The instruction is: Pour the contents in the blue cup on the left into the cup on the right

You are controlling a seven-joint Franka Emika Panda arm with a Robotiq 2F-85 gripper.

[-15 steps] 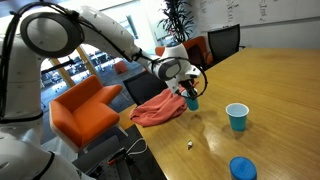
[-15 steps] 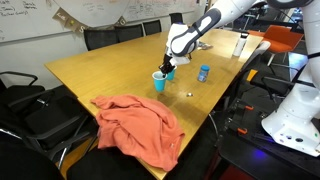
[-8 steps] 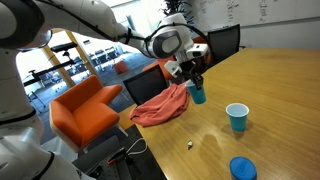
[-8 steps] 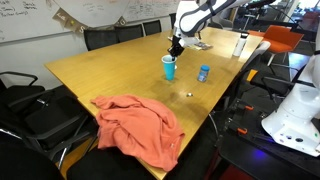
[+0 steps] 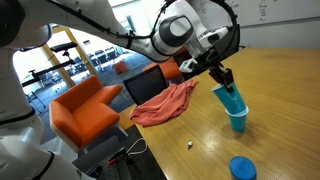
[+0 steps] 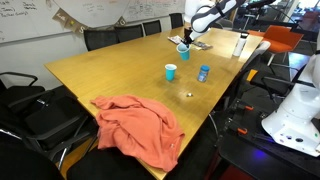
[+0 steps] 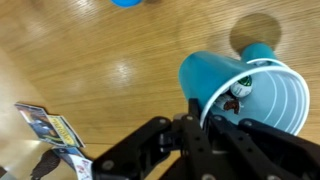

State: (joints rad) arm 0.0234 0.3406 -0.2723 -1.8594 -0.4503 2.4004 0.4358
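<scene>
My gripper (image 5: 222, 78) is shut on the rim of a blue cup (image 5: 229, 97) and holds it tilted, right over the second blue cup (image 5: 238, 120) that stands on the wooden table (image 5: 280, 90). In the wrist view my gripper (image 7: 200, 118) pinches the white rim of the held cup (image 7: 212, 76). A small white and green item (image 7: 240, 93) lies inside the held cup. Part of the other cup (image 7: 260, 50) shows behind it. In an exterior view the gripper (image 6: 186, 42) is high above the standing cup (image 6: 171, 72).
A red cloth (image 5: 165, 103) lies at the table edge; it also shows in an exterior view (image 6: 140, 125). A blue lid (image 5: 243, 168) and a small white piece (image 5: 190, 145) lie nearer. Orange and black chairs surround the table. Some magazines lie at the lower left of the wrist view.
My gripper has lifted the blue cup from beside the red cloth, carried it right to above the other cup and tilted it.
</scene>
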